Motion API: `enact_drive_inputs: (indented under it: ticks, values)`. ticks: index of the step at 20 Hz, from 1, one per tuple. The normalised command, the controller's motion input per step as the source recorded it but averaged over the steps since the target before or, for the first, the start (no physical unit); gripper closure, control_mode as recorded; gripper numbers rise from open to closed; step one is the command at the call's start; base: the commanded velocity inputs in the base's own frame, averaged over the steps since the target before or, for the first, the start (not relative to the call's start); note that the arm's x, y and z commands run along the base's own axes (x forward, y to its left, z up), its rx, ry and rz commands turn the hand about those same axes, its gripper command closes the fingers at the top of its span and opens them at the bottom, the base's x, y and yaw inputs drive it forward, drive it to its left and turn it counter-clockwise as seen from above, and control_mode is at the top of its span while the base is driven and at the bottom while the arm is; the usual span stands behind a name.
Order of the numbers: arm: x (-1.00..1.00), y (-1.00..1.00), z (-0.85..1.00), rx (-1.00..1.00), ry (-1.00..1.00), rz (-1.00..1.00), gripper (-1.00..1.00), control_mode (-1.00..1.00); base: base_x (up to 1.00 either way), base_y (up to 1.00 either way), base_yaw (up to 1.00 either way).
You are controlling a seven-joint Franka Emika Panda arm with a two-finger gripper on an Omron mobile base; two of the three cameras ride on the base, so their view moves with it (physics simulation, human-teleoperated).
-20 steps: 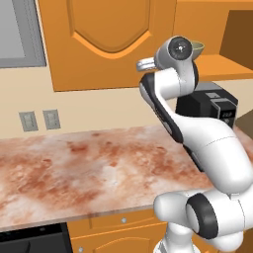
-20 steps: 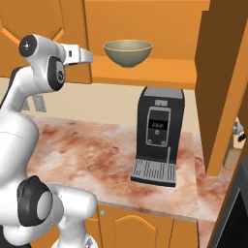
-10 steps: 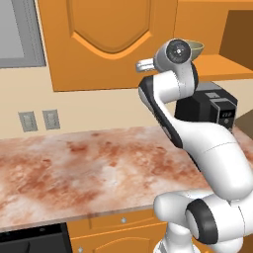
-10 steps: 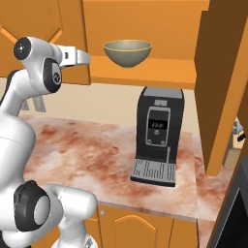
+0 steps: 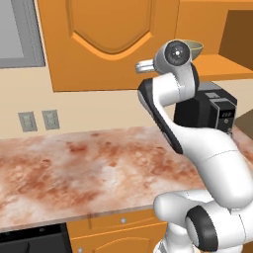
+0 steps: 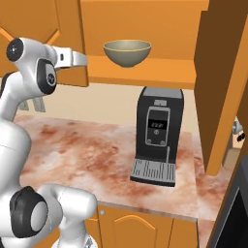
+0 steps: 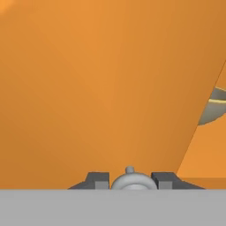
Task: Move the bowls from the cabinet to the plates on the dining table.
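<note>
One olive-bronze bowl (image 6: 127, 52) stands on the orange shelf (image 6: 155, 72) of the open cabinet; its rim shows behind my arm (image 5: 195, 48) and at the right edge of the hand view (image 7: 215, 110). My gripper (image 7: 129, 181) is shut on the small round silver knob (image 7: 129, 178) of the cabinet's left door (image 7: 97, 88), with a finger on each side of it. From the base, the hand (image 6: 80, 59) reaches level to that door's edge (image 5: 142, 65), left of the bowl. The plates and the dining table are out of view.
A black coffee machine (image 6: 156, 135) stands on the marbled counter (image 6: 97, 155) below the shelf. The cabinet's right door (image 6: 220, 82) hangs open over the counter's right end. Wall outlets (image 5: 37, 120) sit at the left.
The hand has drifted slightly left with the knob, and the left door has swung a little with it. The bowl has not moved.
</note>
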Motion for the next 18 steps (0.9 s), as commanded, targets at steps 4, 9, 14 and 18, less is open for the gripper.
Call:
enact_drive_inputs:
  ticks: [4, 9, 14, 18]
  values:
    - [-0.37, 0.29, 0.35, 0.0, 0.0, -0.03, 1.0, -1.0, 0.0, 0.0, 0.0]
    - [-0.39, 0.25, 0.32, 0.0, 0.0, -0.04, 1.0, -1.0, 0.0, 0.0, 0.0]
    - [-0.42, 0.23, 0.28, 0.0, 0.0, -0.03, 1.0, -1.0, 0.0, 0.0, 0.0]
    - [-0.45, 0.24, 0.28, 0.0, 0.0, -0.03, 1.0, -1.0, 0.0, 0.0, 0.0]
